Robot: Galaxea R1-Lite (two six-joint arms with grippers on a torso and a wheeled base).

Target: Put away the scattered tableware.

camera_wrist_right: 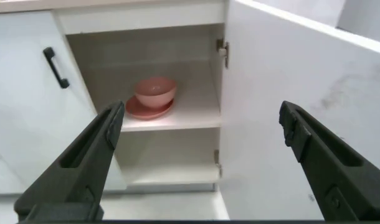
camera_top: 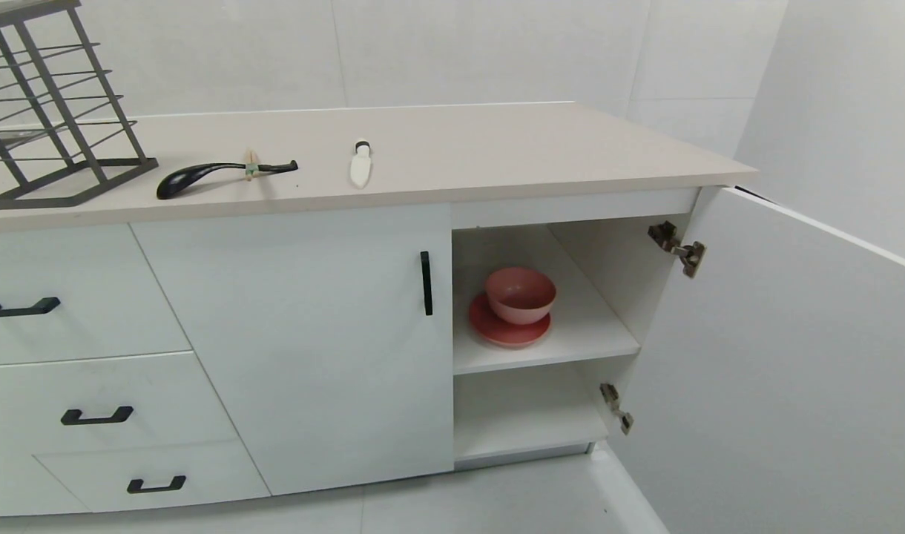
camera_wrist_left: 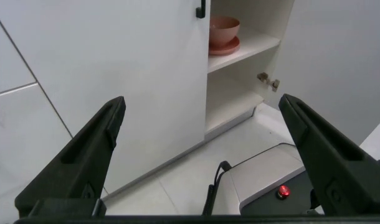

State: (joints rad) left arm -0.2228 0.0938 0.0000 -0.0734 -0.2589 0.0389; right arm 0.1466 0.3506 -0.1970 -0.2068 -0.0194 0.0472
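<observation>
You are partway through, by my reading: a pink bowl (camera_top: 520, 294) already sits nested on a red plate (camera_top: 509, 326) on the upper shelf (camera_top: 593, 337) of the cupboard, whose right-hand door (camera_top: 779, 356) stands swung wide, while two pieces are left out on the table (camera_top: 497, 148). These are a black spoon (camera_top: 193, 176) and, just beside it towards the open cupboard, a white utensil (camera_top: 360, 165). A short pale stick-like piece (camera_top: 251, 165) crosses the spoon's handle, too small to name. Nothing is in hand: the left gripper (camera_wrist_left: 201, 102) hangs low in front of the closed door (camera_wrist_left: 115, 74) with its jaws spread wide and empty, and the right gripper (camera_wrist_right: 201, 107) faces the open compartment, its jaws equally wide and empty. So the fetching of both table pieces is, I judge, yours to do. As for handling: the bowl and plate look like smooth matt plastic, round and thick-rimmed. The spoon is glossy and dark with a long curved handle, likely slippery and low-lying. The white utensil is flat, narrow and tapered with a dark tip at its far end — little to bite on. The table is a smooth pale slab, and a dark wire rack (camera_top: 52, 111) stands at its left end.
</observation>
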